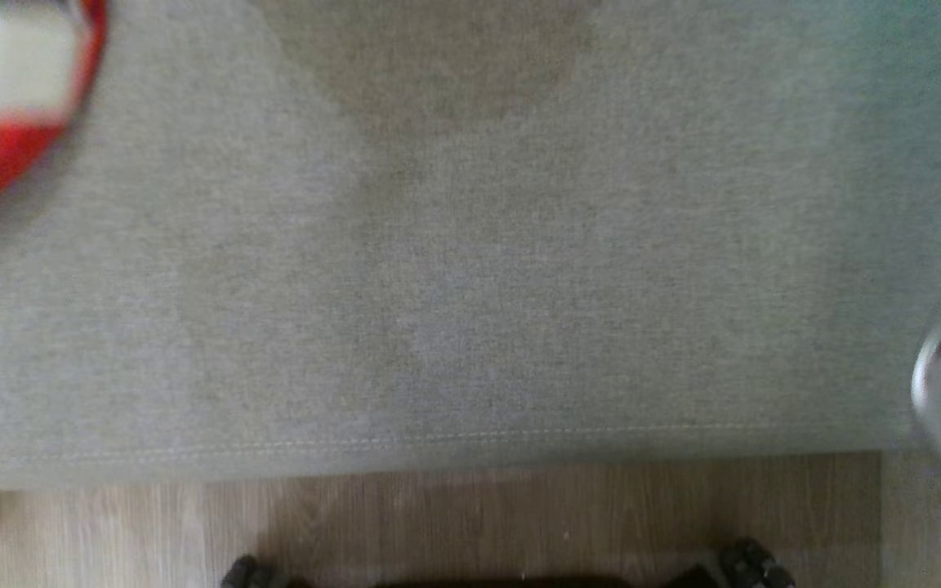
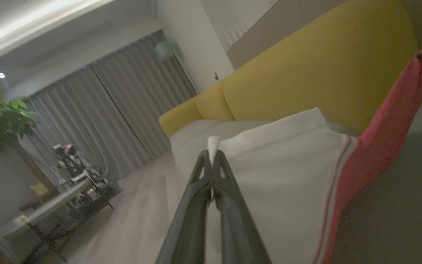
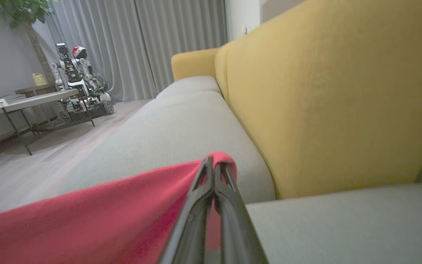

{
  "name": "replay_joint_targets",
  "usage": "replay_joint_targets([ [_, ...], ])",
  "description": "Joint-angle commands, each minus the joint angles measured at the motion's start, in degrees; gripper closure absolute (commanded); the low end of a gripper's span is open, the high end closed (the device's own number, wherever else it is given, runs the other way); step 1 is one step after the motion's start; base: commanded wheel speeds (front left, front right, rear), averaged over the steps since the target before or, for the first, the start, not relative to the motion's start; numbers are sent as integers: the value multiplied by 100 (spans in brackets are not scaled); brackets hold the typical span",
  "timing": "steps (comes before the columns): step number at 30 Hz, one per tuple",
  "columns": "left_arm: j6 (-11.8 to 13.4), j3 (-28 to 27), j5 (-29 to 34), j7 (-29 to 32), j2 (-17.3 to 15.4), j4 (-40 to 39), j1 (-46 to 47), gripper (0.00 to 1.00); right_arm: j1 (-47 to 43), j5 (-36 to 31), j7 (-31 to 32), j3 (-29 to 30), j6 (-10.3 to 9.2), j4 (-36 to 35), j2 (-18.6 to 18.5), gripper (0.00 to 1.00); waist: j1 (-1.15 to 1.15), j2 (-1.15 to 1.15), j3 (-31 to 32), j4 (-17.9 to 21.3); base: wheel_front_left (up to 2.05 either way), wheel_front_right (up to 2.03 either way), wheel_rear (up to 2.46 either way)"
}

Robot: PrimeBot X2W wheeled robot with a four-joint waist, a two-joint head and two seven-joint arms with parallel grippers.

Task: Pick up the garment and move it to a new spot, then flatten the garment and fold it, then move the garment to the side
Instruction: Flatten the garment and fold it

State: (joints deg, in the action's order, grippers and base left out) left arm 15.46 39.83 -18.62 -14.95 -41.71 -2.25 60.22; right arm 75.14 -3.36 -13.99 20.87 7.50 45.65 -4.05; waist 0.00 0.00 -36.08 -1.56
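The garment [image 2: 288, 176], red and white, hangs stretched over the grey sofa seat [image 1: 470, 286] and shows blurred in the head view's upper left corner. The left fingers [image 2: 193, 205] are pinched tight on a white corner. The right fingers [image 3: 192, 212] clamp the red edge, in front of the yellow backrest [image 3: 324, 91]. The pick-up looks done. Setting down, flattening, folding and moving aside all remain.

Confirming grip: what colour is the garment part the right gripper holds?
Red garment, best in right wrist view.
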Motion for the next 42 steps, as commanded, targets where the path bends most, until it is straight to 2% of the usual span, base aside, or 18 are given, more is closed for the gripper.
replay_joint_targets([
  [1, -58, -342, -127, -5, -181, -154, -234, 100, -150, 114, 59, -12, -1, -265, 44, 100, 0, 0, 344, -6, 0, 0, 0],
  [5, -559, -629, -706, -5, 189, -127, -1809, 100, -1488, 590, 302, -96, -1, -876, 64, 100, 0, 0, 777, -51, 0, 0, 0],
  [11, -1218, -951, -865, -5, 813, 204, -3516, 100, -3738, 1317, 839, -334, -1, -2327, 56, 100, 0, 0, 1225, -205, 0, 0, 0],
  [16, -1524, -1459, -742, -5, 1302, 446, -4451, 100, -5209, 1599, 1264, -87, -1, -3447, 70, 100, 0, 0, 1481, -253, 0, 0, 0],
  [20, -1747, -1835, -608, -5, 1583, 495, -5061, 100, -6021, 1836, 1527, 183, -1, -4080, 100, 100, 0, 0, 1638, -280, 0, 0, 0],
  [25, -1962, -2052, -462, -5, 1773, 555, -5584, 100, -6645, 2137, 1706, 331, -1, -4493, 114, 100, 0, 0, 1840, -274, 0, 0, 0],
  [33, -2153, -1845, -556, 11, 1785, 657, -6163, 100, -7377, 2343, 1929, 271, -1, -4823, 116, 100, 0, 0, 2133, -290, 0, 0, 0],
  [37, -2162, -1835, -596, 31, 1803, 641, -5990, 100, -7279, 2283, 2017, 242, -1, -4795, 116, 100, 0, 0, 2133, -301, 0, 0, 0],
  [42, -2202, -1806, -646, 67, 1959, 973, -5170, 100, -6657, 1919, 2048, 225, -1, -4233, 116, 100, 0, 0, 1890, -364, 0, 0, 0],
])
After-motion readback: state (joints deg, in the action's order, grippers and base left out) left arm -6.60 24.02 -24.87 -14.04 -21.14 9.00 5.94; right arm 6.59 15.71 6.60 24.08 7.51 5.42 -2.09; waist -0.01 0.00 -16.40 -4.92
